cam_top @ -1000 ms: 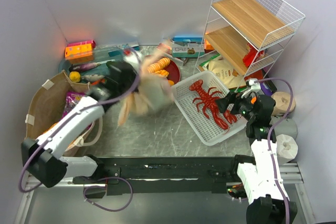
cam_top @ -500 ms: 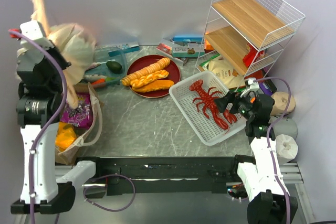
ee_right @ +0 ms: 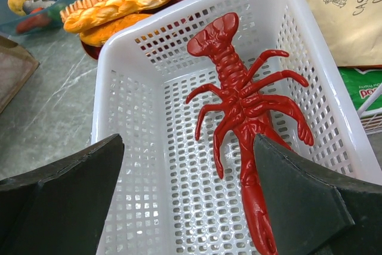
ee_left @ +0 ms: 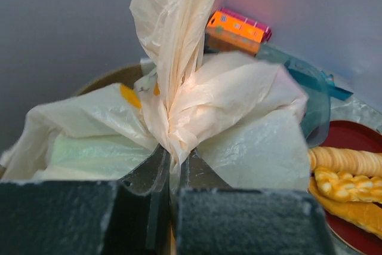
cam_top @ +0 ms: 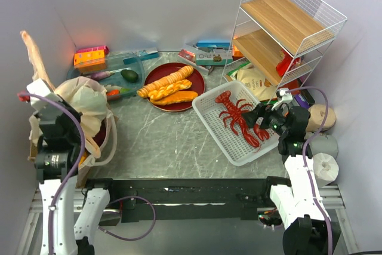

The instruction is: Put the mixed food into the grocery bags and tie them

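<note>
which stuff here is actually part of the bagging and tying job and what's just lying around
Job:
tan plastic bag, pinched at its neck by the left gripper
brown paper bag

Lying about:
red lobster
white basket
plate of bread
wire shelf

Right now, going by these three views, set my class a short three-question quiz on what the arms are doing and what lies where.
1. True or false: the left gripper is shut on the twisted neck of the plastic bag.
2. What lies in the white basket? A) bread B) a lobster C) a bottle
3. Fill in: the right gripper hovers over that basket with its jaws ____.

Key: 1 true; 2 B; 3 open.
</note>
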You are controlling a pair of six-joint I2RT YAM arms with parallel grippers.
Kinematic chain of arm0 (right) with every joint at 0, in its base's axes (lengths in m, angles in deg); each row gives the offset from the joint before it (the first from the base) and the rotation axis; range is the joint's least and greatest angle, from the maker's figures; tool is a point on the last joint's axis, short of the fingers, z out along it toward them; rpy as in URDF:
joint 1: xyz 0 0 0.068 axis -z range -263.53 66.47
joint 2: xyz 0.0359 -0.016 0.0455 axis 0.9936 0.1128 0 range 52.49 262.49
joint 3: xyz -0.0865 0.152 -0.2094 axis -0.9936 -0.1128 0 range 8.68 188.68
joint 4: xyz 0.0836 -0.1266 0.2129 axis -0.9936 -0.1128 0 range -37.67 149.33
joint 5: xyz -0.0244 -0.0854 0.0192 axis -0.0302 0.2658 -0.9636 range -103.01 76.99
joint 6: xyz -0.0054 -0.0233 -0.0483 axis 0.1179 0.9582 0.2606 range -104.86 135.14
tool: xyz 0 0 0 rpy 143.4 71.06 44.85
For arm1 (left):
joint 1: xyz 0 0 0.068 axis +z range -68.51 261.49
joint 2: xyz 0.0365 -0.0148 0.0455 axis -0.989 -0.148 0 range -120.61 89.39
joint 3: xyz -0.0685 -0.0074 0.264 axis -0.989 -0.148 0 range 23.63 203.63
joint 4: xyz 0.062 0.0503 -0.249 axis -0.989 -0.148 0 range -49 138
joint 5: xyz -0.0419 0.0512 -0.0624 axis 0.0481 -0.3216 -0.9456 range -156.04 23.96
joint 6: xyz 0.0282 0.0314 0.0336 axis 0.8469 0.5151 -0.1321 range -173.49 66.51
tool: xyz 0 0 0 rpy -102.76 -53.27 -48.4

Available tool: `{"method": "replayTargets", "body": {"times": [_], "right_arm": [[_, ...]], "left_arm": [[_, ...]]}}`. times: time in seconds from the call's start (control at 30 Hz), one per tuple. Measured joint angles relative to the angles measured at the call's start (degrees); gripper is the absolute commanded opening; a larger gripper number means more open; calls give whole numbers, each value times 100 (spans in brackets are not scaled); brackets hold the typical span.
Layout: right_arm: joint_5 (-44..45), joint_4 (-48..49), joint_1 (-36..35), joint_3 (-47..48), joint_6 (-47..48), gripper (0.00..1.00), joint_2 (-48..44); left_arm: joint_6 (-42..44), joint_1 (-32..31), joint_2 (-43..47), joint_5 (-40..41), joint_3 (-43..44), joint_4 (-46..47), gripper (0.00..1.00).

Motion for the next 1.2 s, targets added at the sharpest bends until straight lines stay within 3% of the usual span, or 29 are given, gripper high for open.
{"method": "replayTargets", "body": {"times": [0.17, 0.4, 0.87, 0.97, 1.07, 1.1, 1.2], "right_arm": [[2, -9, 0, 7, 7, 96, 0], [17, -39, -2, 70, 42, 97, -2], [138, -59, -120, 76, 114, 98, -11], [166, -59, -122, 76, 131, 98, -11], [170, -55, -122, 76, 129, 98, -11], [170, -50, -125, 76, 129, 98, -11], [170, -48, -125, 76, 129, 98, -11]], "left_arm": [[-549, 13, 520, 343, -1106, 302, 1], [-1108, 42, 691, 643, -1390, 669, 1], [-2802, 1056, 496, 42, -2929, 1217, 4], [-2909, 1128, 442, -31, -2997, 1322, 15], [-2848, 1130, 442, -4, -2977, 1316, 48], [-2789, 1130, 435, 24, -2957, 1290, 74], [-2522, 1128, 426, 162, -2822, 1187, 99]]}}
